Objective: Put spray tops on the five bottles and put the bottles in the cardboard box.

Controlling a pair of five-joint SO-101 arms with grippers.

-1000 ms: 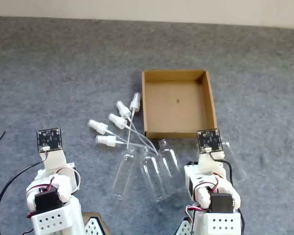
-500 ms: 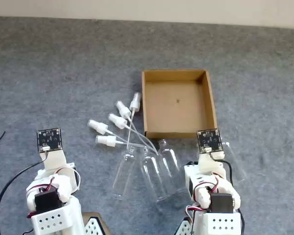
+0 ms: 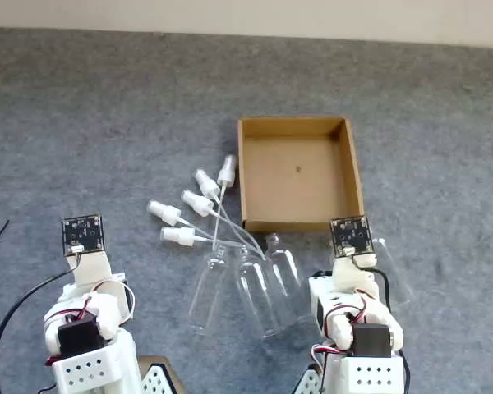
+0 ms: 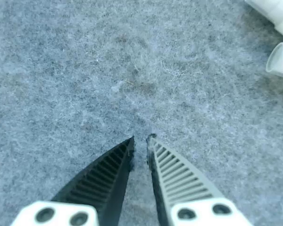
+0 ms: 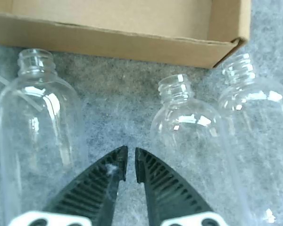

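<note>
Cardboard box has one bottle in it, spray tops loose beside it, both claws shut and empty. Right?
No. The high view shows the cardboard box holds no bottle; the bottles lie outside it. Spray tops loose beside it, left claw and right claw shut and empty: correct.

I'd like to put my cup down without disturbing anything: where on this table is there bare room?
Bare table lies left of the spray tops, behind the cardboard box along the far edge, and right of the box. It is crowded toward the near edge, where the clear bottles lie just in front of the box.
</note>
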